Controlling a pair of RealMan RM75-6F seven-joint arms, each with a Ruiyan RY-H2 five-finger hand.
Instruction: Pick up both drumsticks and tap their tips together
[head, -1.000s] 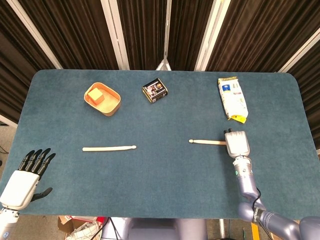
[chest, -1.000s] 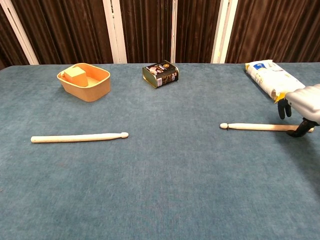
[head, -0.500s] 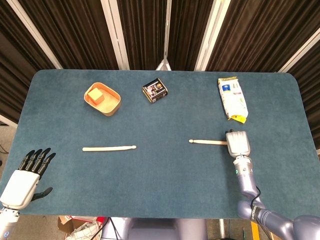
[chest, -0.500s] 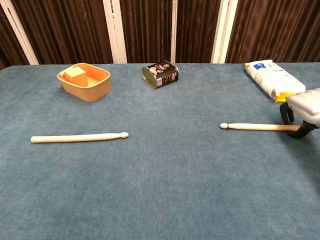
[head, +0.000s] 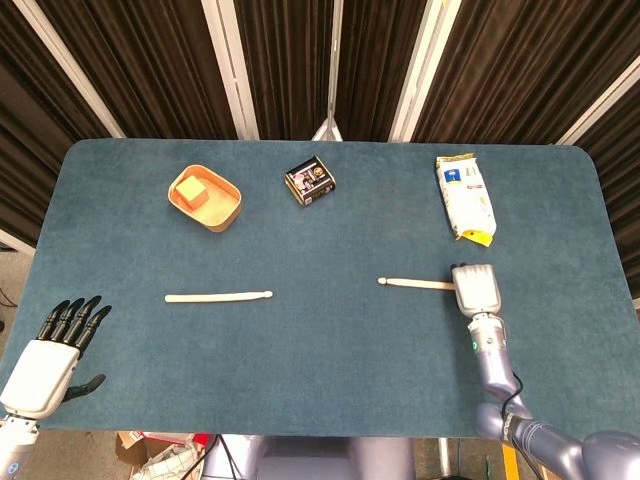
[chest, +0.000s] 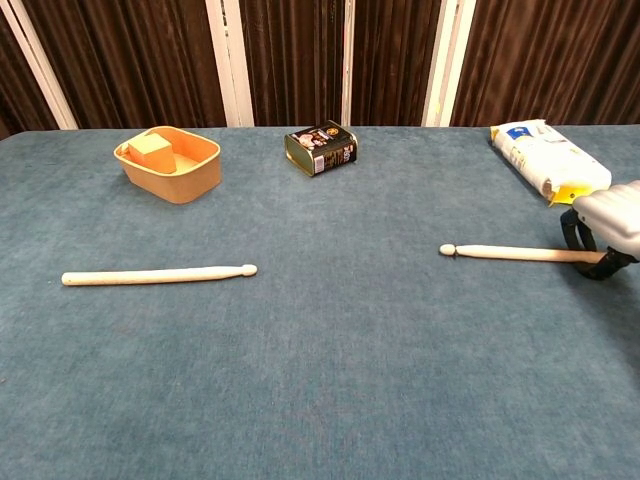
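Observation:
Two pale wooden drumsticks lie on the blue table. The left drumstick (head: 218, 296) (chest: 158, 275) rests alone, its tip pointing right. The right drumstick (head: 415, 284) (chest: 515, 253) points its tip left and still lies flat on the cloth. My right hand (head: 476, 288) (chest: 605, 225) sits over its butt end, with the dark fingers and thumb curled around the stick. Off the near-left table corner, my left hand (head: 55, 350) holds nothing and has its fingers spread. It is far from the left drumstick and absent from the chest view.
An orange bowl (head: 228, 215) (chest: 185, 180) holding a yellow block stands at the back left. A dark tin (head: 310, 181) (chest: 321, 148) sits at the back middle. A white bag (head: 465, 196) (chest: 545, 158) lies just beyond my right hand.
My right hand's fingers have curled in around the butt of the right drumstick. The left hand and both sticks stay where they were.

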